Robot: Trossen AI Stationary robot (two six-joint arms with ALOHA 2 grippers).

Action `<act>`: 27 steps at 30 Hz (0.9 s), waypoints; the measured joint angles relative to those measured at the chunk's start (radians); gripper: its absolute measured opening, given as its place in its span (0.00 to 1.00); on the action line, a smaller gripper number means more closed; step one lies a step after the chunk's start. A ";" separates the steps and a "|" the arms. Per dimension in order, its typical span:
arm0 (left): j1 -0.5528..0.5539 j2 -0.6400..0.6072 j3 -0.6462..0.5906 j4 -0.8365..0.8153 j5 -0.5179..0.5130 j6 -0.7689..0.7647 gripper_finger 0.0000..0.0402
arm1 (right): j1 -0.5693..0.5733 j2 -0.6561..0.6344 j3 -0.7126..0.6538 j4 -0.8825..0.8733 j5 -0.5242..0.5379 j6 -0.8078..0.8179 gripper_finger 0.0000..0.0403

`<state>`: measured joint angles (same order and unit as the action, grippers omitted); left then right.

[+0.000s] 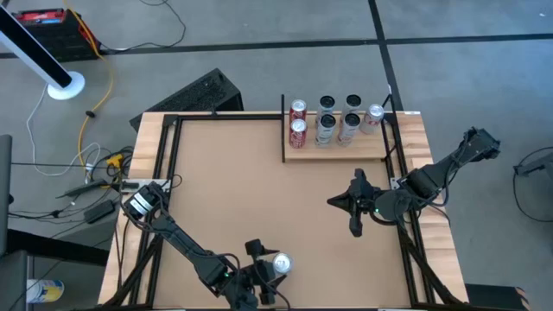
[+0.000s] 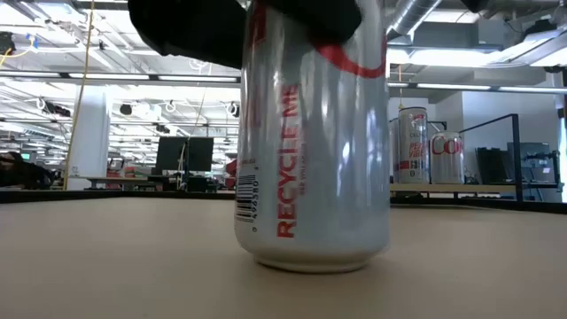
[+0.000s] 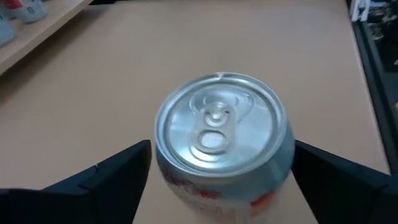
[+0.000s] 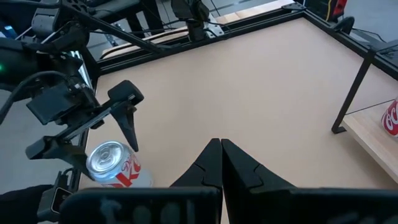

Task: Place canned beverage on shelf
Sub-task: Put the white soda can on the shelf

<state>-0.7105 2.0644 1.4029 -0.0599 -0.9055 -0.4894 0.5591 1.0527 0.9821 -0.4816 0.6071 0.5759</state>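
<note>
Left gripper (image 1: 270,269) straddles the can (image 1: 280,263) near the table's (image 1: 233,181) front edge.

Left gripper (image 3: 217,174) spread wide — right gripper (image 4: 221,163) closed.

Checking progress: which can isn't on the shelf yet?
The silver can standing alone at the table's near edge, between the open fingers of the left tool. The other cans all stand on the shelf at the far side.

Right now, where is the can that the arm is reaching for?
The silver can stands upright on the table's near edge in the high view, between the open fingers of the left gripper, far from the shelf with the other cans.
</note>
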 joint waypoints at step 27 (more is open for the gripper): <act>0.162 -0.197 -0.535 0.711 0.218 0.355 0.74 | 0.003 0.020 0.000 -0.015 -0.009 0.071 0.05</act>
<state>-0.5482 1.8671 0.8677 0.6508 -0.6878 -0.1348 0.5625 1.0724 0.9817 -0.4967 0.5979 0.6471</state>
